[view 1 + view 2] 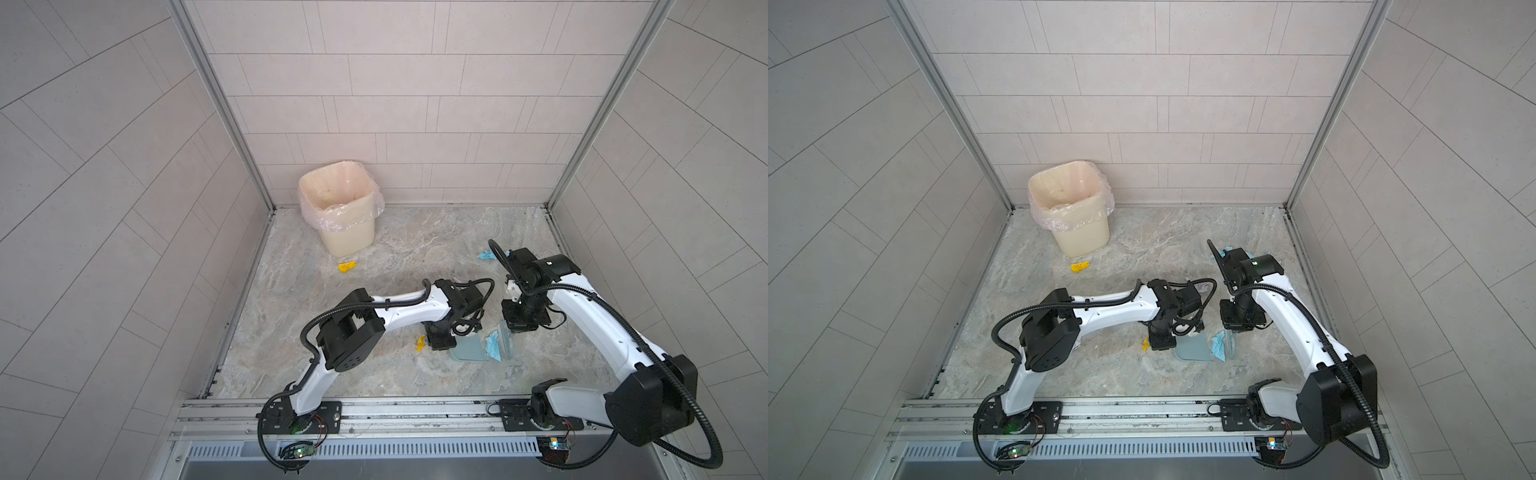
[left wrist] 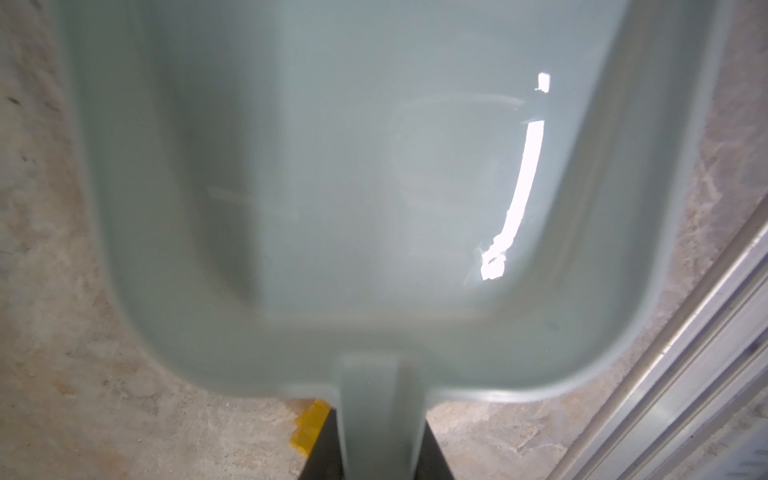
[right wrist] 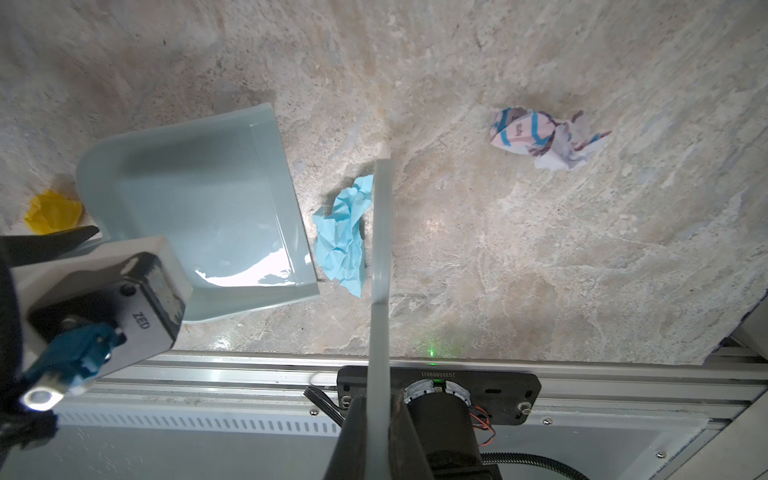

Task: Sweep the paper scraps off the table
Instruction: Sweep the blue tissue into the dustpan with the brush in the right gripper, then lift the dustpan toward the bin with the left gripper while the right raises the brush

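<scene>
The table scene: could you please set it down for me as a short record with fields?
left gripper: shut on the dustpan handle
right gripper: shut on the brush
dustpan contents: nothing inside
blue scrap: on the table, between dustpan lip and brush
yellow scrap: behind the dustpan's back wall
printed white scrap: beyond the brush, apart from it
bin: far left corner, lined with a bag
second yellow scrap: just in front of the bin

Even bright light; blurry dustpan (image 2: 332,187), white glare.
</scene>
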